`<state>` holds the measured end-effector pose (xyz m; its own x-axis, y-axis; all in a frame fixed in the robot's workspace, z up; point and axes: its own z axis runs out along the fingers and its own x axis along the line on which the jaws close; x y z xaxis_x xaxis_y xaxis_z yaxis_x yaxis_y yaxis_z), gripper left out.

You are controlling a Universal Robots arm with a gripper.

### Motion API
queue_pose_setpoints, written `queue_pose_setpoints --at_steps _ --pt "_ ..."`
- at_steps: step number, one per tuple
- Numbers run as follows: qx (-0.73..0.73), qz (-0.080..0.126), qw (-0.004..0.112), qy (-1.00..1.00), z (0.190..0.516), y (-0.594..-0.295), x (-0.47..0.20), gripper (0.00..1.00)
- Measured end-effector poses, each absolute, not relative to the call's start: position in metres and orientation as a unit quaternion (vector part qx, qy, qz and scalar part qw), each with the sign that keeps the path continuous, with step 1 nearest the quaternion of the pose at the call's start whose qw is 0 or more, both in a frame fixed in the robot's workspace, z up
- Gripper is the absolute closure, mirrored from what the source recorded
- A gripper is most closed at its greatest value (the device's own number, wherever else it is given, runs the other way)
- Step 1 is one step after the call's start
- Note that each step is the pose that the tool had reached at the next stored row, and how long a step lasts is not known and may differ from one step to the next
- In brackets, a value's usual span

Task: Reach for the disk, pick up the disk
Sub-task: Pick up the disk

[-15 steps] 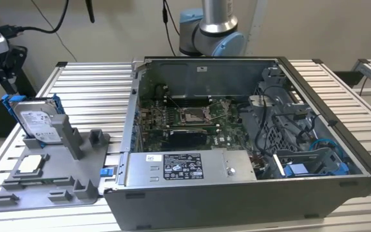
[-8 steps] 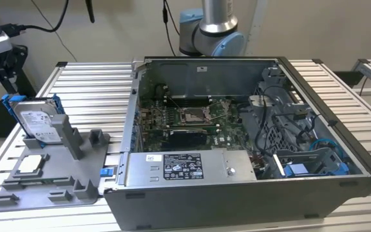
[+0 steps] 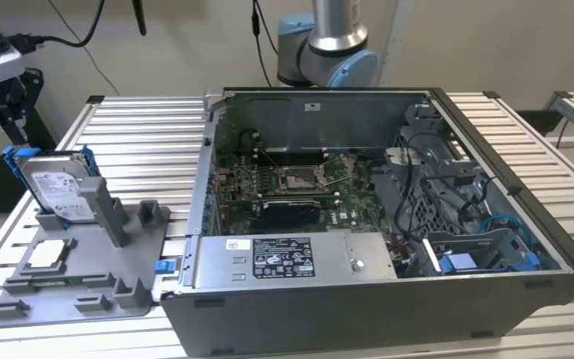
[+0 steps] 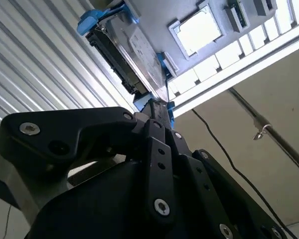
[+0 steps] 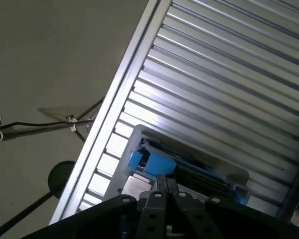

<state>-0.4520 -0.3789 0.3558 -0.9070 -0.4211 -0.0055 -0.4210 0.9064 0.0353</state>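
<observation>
- arm [image 3: 332, 45]: upper part cut off at the exterior view's edge
- disk [image 4: 132, 47]: 1 end hidden behind the pincer [image 4: 158, 105] in the second wrist view
- first wrist view: disk [image 5: 199, 174] part-covered by the pincer [image 5: 167, 183], which runs out of frame
- label [image 3: 60, 196]: print too small to tell

1. Arm [image 3: 339, 22]: round silver-grey tube sections.
2. Joint caps [image 3: 355, 71]: light blue, rounded, fitted on the grey joint housings.
3. Gripper [image 4: 158, 105] [image 5: 166, 183]: matt black in both wrist views, built from flat bar links with rounded ends over a broad black body.
4. Screws [image 4: 30, 129]: silver, round-headed with recessed sockets, one at each link pivot.
</observation>
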Motion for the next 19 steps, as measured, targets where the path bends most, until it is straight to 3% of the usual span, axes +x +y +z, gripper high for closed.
queue_pose_setpoints --at_steps 19 --pt "0.381 -0.016 0.0 -0.925 0.3558 -0.3789 -0.452 1.0"
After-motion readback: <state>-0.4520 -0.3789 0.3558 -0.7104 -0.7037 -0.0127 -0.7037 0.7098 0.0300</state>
